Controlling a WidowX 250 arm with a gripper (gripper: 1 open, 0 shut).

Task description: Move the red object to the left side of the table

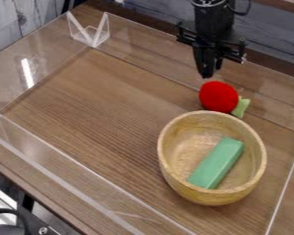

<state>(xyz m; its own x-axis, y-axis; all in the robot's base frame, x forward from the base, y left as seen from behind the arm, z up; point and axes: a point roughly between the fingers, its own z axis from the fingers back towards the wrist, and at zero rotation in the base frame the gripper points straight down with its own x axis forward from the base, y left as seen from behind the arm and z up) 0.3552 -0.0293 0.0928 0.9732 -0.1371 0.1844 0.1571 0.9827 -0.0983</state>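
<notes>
The red object (217,96) is a small bright red ball with a light green piece (242,107) at its right side. It rests on the brown wood-grain table (100,101), just behind the wooden bowl. My black gripper (208,70) hangs straight down a little above and behind the ball, apart from it. Its fingers stand apart as two separate tips, with nothing between them.
A wooden bowl (178,170) stands at the front right and holds a green rectangular block (219,162). Low clear acrylic walls (39,64) edge the table. A folded clear piece (88,32) stands at the back left corner.
</notes>
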